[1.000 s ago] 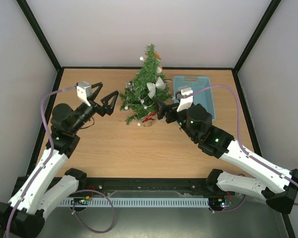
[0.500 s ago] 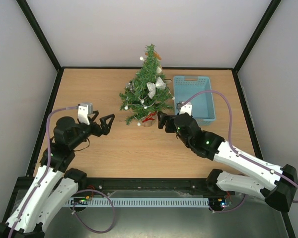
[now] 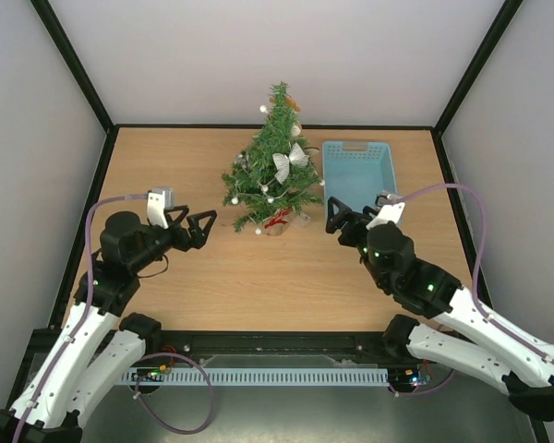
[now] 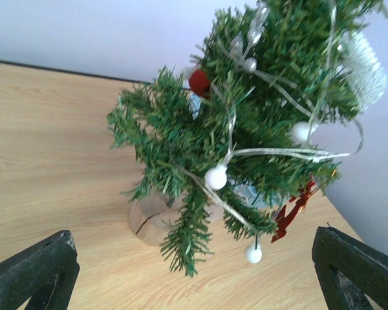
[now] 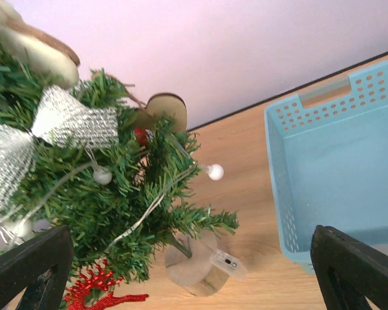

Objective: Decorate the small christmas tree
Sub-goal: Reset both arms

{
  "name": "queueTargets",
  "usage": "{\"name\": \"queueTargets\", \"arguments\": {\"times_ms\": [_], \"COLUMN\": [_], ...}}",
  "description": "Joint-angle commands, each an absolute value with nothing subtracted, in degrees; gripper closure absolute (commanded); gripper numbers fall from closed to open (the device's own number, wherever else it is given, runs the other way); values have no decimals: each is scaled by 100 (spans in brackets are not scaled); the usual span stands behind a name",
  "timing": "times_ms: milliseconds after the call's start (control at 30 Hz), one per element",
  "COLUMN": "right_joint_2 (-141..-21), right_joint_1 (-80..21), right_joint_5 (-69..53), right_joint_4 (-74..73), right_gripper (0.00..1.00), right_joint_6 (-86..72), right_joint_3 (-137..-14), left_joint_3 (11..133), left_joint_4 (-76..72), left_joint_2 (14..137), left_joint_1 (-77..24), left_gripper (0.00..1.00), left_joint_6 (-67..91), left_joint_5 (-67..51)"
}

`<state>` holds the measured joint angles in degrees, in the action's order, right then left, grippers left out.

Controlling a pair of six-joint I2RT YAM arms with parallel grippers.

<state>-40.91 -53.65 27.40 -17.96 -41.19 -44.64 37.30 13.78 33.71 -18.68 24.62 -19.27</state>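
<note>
Tree point(image 3: 272, 175) stands upright, long axis vertical.

A light blue plastic basket point(image 3: 360, 185) is sitting on the far right part of a pale wooden table point(image 3: 258, 277) — its long sides running front to back, its far end lying near the plain back wall point(image 3: 277, 55). Rows of small holes are running along its walls, and a handle slot is showing in the far end. A white slotted strip point(image 3: 258, 377) is lying along the table's near edge.
</note>
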Motion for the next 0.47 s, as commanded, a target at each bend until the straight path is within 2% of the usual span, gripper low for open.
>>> {"name": "queueTargets", "arguments": {"times_ms": [0, 433], "right_joint_2": [-3854, -3848], "right_joint_1": [-5395, -5395], "right_joint_5": [3012, 2959], "right_joint_4": [-1872, -1516], "right_gripper": [2, 2], "right_joint_6": [-4245, -4344], "right_joint_3": [-4463, -4282], "left_joint_3": [4193, 4104], "left_joint_4": [1433, 1228], "left_joint_2": [3436, 3397], "left_joint_1": [-1844, -1849], "left_gripper": [0, 0], "left_joint_6": [2322, 2330], "left_joint_5": [-1857, -1785]}}
